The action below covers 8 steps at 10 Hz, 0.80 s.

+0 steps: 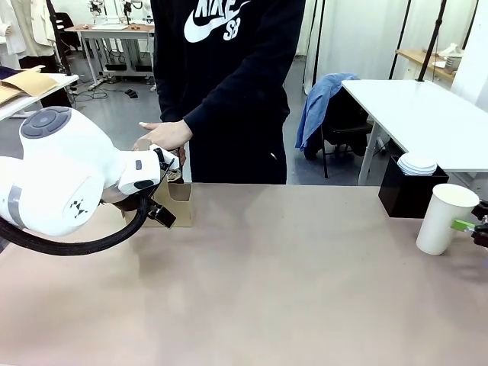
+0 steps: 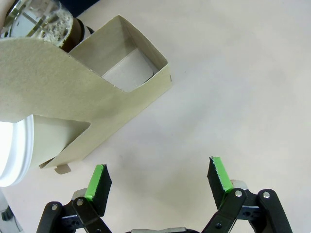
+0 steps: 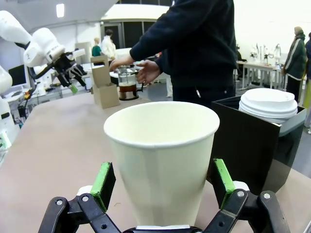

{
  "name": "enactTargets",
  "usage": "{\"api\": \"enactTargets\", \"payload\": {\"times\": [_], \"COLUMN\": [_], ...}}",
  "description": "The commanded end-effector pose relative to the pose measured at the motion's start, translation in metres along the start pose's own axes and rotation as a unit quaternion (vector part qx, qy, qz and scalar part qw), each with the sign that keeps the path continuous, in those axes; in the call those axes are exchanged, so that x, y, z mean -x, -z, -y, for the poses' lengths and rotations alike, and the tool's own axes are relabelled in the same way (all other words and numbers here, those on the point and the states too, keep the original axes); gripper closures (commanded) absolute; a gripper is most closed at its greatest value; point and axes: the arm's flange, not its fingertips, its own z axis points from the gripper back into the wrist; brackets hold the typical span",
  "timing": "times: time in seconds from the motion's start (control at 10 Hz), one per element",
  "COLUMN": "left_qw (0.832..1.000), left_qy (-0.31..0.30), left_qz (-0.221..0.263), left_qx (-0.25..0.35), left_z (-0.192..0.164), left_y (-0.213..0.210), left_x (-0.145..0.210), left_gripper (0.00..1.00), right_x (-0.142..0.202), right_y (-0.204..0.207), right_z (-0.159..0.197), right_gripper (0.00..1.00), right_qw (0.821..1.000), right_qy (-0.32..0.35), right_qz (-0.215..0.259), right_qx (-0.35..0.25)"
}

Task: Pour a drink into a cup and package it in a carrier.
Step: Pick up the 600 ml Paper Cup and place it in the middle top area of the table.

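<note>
Cup (image 3: 163,160), tall, white and lidless, stands by the worktop's (image 1: 267,290) right edge between the right gripper's (image 3: 163,167) spread green pads, with a sliver of gap each side. Farther off, near the far left edge, the left gripper (image 2: 158,166) hangs wide open beside the cardboard carrier (image 2: 126,104). Behind it, a person's hand (image 1: 164,135) is at the glass holding the dark drink (image 3: 127,88).
</note>
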Motion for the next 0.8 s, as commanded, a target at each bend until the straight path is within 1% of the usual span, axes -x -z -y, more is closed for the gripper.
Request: {"api": "enactTargets", "payload": {"times": [0.0, 0.4, 0.5, 0.6, 0.7], "left_qw": [1.0, 1.0, 1.0, 1.0, 1.0], "left_qy": [0.0, 0.0, 0.0, 0.0, 0.0], "left_qz": [0.0, 0.0, 0.0, 0.0, 0.0], "left_qx": [0.0, 0.0, 0.0, 0.0, 0.0], "left_z": [0.0, 0.0, 0.0, 0.0, 0.0], "left_y": [0.0, 0.0, 0.0, 0.0, 0.0], "left_x": [0.0, 0.0, 0.0, 0.0, 0.0], "left_gripper": [0.0, 0.0, 0.0, 0.0, 0.0], "right_x": [0.003, 0.008, 0.009, 0.009, 0.008], "right_y": [0.019, 0.034, 0.034, 0.032, 0.026], "right_z": [0.012, 0.017, 0.019, 0.019, 0.018], "right_gripper": [0.0, 0.0, 0.0, 0.2, 0.15], "right_qw": [1.0, 1.0, 1.0, 1.0, 0.999], "right_qy": [0.012, 0.023, 0.013, 0.026, 0.047], "right_qz": [-0.004, -0.003, -0.001, -0.002, -0.01], "right_qx": [0.009, 0.01, 0.005, 0.004, 0.006]}}
